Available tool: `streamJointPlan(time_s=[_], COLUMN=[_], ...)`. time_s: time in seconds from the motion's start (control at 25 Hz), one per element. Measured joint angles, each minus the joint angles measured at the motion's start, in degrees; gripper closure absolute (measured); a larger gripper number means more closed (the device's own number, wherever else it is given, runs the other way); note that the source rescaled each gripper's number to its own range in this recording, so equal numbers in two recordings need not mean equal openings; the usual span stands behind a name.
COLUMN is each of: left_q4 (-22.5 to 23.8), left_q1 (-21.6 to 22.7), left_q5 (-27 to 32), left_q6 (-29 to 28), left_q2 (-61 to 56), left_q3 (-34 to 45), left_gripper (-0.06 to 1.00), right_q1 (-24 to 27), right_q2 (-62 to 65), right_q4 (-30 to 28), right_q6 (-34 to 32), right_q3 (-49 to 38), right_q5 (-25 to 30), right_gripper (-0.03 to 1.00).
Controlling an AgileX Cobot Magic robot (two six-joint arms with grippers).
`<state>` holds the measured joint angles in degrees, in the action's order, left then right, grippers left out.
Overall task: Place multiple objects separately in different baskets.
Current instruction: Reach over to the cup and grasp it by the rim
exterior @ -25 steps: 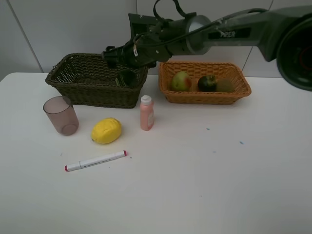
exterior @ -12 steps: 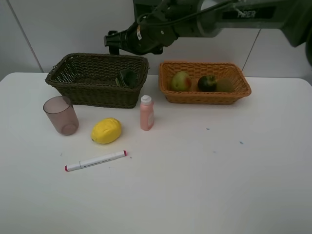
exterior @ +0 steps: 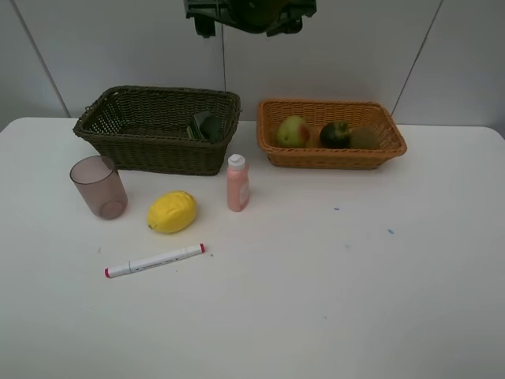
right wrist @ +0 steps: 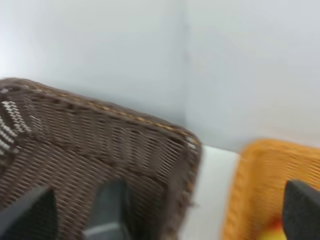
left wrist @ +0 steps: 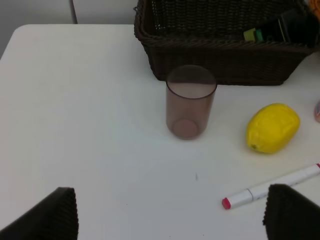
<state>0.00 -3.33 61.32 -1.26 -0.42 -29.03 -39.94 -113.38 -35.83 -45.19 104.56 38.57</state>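
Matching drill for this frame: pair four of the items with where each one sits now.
1 yellow lemon
2 red-green mango
3 dark green pump bottle
4 white red-capped marker

A inside deep olive-brown wicker basket
B lying on white table, frontmost item
C inside shallow orange wicker basket
D on table between translucent brownish cup and pink bottle

Pairs: 1-D, 2-C, 3-A, 4-B

right arm (exterior: 251,14): cut off at top edge
pump bottle (exterior: 207,125): half hidden by dark basket (exterior: 158,151) wall
right wrist view: blurred
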Motion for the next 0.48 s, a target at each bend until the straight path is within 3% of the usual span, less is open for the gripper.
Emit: streamJointPlan(time_s=[0.28,0.48], left_q4=[0.0,0.0], left_q1=[0.0,0.0], left_q5=[0.0,0.0], left_q6=[0.0,0.0], left_q2=[0.0,0.0], left_q3=[0.0,0.0], left_gripper=[-0.02,-0.02], right_q1=[-0.5,-0.5], right_q2=[6.9,11.4], right_q4=[1.4,4.4], right_q6=[0.8,7.3], right_q3=[0.0,0.0], right_q5=[16.4,24.4], right_gripper=[0.0,0.0])
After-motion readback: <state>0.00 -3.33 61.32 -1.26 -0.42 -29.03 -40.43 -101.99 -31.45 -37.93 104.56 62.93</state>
